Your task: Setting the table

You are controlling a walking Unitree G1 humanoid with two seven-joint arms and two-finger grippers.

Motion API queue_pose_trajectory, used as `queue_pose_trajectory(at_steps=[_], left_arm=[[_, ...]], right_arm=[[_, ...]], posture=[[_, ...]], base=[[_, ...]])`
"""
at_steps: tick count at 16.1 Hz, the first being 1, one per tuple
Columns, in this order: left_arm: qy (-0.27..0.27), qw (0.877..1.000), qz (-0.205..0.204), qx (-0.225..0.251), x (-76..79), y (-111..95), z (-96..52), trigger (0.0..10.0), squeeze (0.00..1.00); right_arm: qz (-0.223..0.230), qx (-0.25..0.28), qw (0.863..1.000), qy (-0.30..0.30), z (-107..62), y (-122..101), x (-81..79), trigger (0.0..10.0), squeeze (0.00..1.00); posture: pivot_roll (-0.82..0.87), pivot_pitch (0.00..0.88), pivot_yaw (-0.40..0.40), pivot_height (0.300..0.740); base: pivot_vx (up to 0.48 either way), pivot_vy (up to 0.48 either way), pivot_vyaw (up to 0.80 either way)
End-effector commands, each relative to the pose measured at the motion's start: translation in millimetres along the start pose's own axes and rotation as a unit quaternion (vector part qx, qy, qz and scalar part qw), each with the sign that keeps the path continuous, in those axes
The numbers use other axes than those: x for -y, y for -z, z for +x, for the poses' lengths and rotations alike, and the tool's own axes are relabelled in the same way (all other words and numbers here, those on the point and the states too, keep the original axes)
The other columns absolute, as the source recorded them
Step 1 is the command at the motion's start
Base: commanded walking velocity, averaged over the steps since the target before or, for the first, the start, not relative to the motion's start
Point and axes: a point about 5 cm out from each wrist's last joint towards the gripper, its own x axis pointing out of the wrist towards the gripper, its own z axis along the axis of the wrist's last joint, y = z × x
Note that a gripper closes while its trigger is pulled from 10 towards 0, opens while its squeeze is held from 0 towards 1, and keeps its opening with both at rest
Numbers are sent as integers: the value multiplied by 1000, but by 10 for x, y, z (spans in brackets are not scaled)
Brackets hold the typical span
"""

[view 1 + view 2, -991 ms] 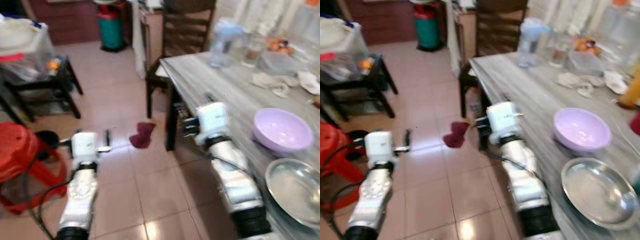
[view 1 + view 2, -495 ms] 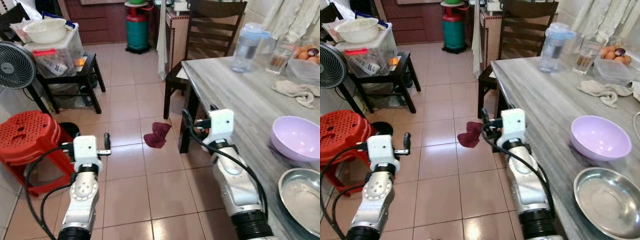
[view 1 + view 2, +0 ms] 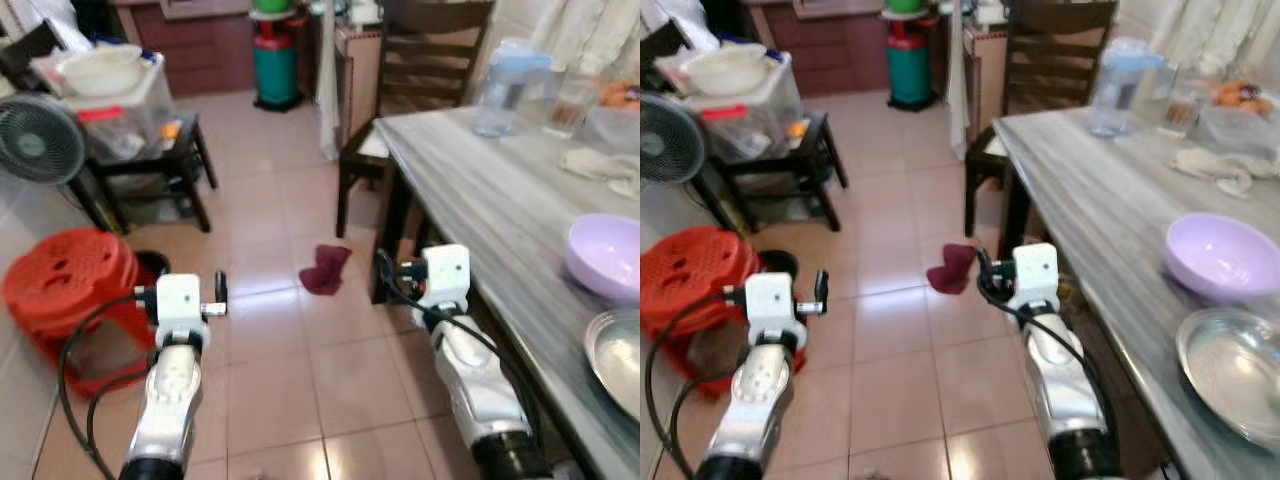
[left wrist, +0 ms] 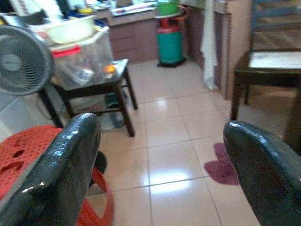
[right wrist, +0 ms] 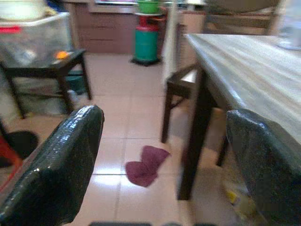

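Nearest, on the grey wood-grain table, a round steel plate lies just before a lilac plastic bowl. The right gripper and left gripper hang over the glossy beige floor tiles, both spread wide and empty. A maroon rag lies by the table leg. Farther off stand a red plastic stool, a dark wooden chair and a green gas cylinder.

Lilac bowl beside steel plate on table.
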Motion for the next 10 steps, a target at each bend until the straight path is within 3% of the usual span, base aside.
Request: queue_pose_trajectory(at_steps=[1,4,10], left_arm=[[-3,1000,9,7,-67,-33,31,10000,0],[-1,1000,8,9,-59,-40,36,10000,0],[2,1000,7,7,-32,-31,29,10000,0]], right_arm=[[1,12,1000,-11,38,-44,-91,10000,0],[-2,14,1000,-10,48,-48,-90,10000,0],[1,16,1000,-12,44,-33,-99,10000,0]], posture=[[-138,30,25,740],[-137,30,28,740],[-140,34,27,740]], base=[[0,480,0],[0,480,0],[0,480,621]])
